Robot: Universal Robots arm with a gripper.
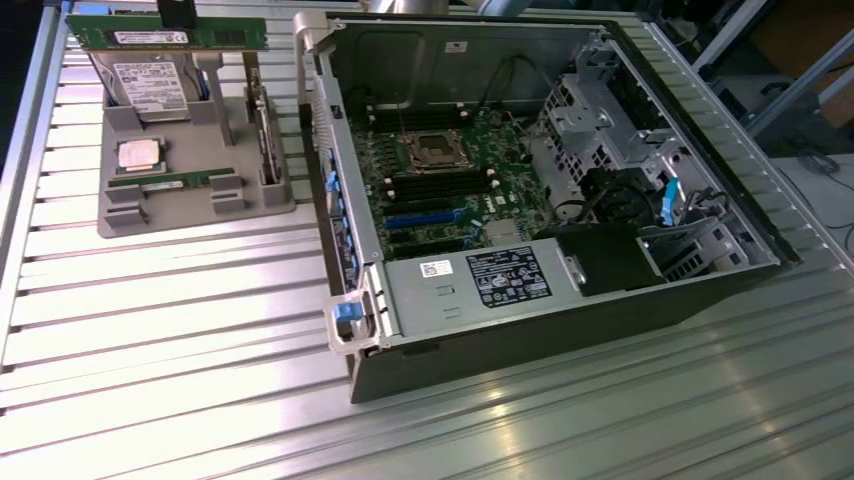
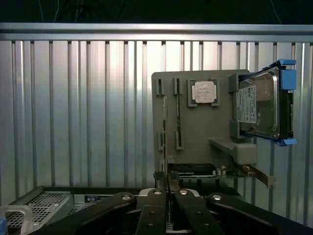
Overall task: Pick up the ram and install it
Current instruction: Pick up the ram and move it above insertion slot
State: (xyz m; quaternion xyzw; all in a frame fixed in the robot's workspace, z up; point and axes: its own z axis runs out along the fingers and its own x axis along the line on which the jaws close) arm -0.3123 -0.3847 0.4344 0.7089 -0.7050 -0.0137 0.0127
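Note:
The ram [image 1: 167, 36], a long green stick with a white sticker, hangs level above the far end of the grey parts holder [image 1: 160, 210], at the exterior view's top left. My gripper [image 1: 176, 14] is shut on its upper edge. In the wrist view the black fingers [image 2: 157, 182] meet around the ram [image 2: 165, 137], which I see edge-on as a thin green line. My gripper [image 2: 167, 180] hovers over the holder [image 2: 195, 132]. The open computer case [image 1: 350, 300] lies to the exterior view's right, with the motherboard's black memory slots [image 1: 441, 186] exposed.
The holder carries a hard drive [image 1: 147, 85], a silver processor [image 1: 139, 153], a second green stick [image 1: 174, 183] and an upright expansion card [image 1: 267, 130]. The case's power supply [image 1: 487, 280] and drive cage [image 1: 601, 110] flank the motherboard. Everything rests on a ribbed aluminium table [image 1: 174, 330].

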